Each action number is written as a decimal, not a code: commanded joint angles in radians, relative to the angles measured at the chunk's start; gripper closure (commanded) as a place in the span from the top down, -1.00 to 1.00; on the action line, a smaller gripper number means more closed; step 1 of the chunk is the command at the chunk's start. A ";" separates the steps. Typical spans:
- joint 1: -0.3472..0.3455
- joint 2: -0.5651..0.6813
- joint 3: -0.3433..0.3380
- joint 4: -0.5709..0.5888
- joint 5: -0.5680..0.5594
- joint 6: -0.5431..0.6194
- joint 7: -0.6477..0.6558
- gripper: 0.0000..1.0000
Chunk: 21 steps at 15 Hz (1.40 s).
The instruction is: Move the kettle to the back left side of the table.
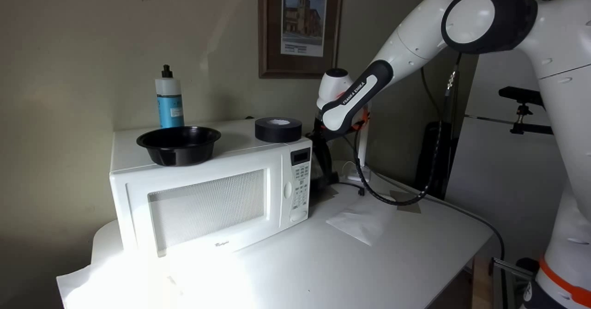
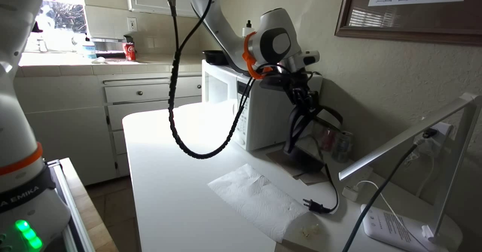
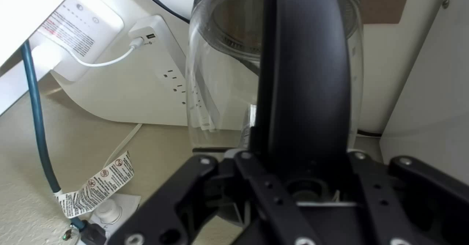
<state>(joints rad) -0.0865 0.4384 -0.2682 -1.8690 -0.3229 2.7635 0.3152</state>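
Note:
The kettle [image 3: 225,87] fills the middle of the wrist view, with its clear glass body behind its thick black handle. My gripper [image 3: 302,157] has a finger on each side of that handle and is shut on it. In an exterior view the kettle's dark base [image 2: 304,158] sits low beside the microwave, below my gripper [image 2: 305,103], and looks tilted. I cannot tell whether it touches the table [image 2: 169,191]. In an exterior view the kettle [image 1: 324,161] is mostly hidden behind the microwave and arm. The lid is not clearly seen.
A white microwave [image 1: 208,202] carries a black bowl [image 1: 180,147], black tape roll [image 1: 278,130] and blue bottle [image 1: 170,106]. A paper towel [image 2: 260,199], black plug [image 2: 316,206], cans [image 2: 342,144], power strip [image 3: 165,62] and desk lamp [image 2: 452,176] are nearby.

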 commanded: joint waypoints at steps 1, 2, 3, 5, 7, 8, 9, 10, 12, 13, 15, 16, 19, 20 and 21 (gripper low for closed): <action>0.053 -0.013 -0.043 -0.034 -0.026 -0.003 -0.002 -0.74; 0.061 -0.024 -0.049 -0.053 -0.042 -0.011 -0.015 -0.74; 0.076 -0.031 -0.064 -0.065 -0.064 -0.030 -0.013 -0.74; 0.082 -0.061 -0.061 -0.104 -0.079 -0.076 -0.043 -0.74; 0.087 -0.090 -0.056 -0.130 -0.089 -0.140 -0.054 -0.74; 0.081 -0.104 -0.042 -0.142 -0.085 -0.179 -0.077 -0.74; 0.068 -0.118 -0.023 -0.153 -0.066 -0.228 -0.110 -0.74; 0.056 -0.122 -0.005 -0.155 -0.050 -0.265 -0.140 -0.74; 0.040 -0.136 0.023 -0.166 -0.027 -0.339 -0.185 0.29; 0.034 -0.140 0.032 -0.167 -0.021 -0.363 -0.197 0.42; 0.026 -0.146 0.048 -0.161 -0.011 -0.422 -0.211 0.73; 0.024 -0.151 0.052 -0.159 -0.014 -0.447 -0.216 0.87; 0.014 -0.195 0.064 -0.163 -0.009 -0.521 -0.236 1.00; 0.009 -0.226 0.068 -0.177 -0.003 -0.531 -0.255 1.00; 0.005 -0.274 0.071 -0.206 -0.009 -0.527 -0.275 1.00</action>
<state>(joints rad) -0.0546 0.2780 -0.2225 -2.0098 -0.3547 2.2680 0.1054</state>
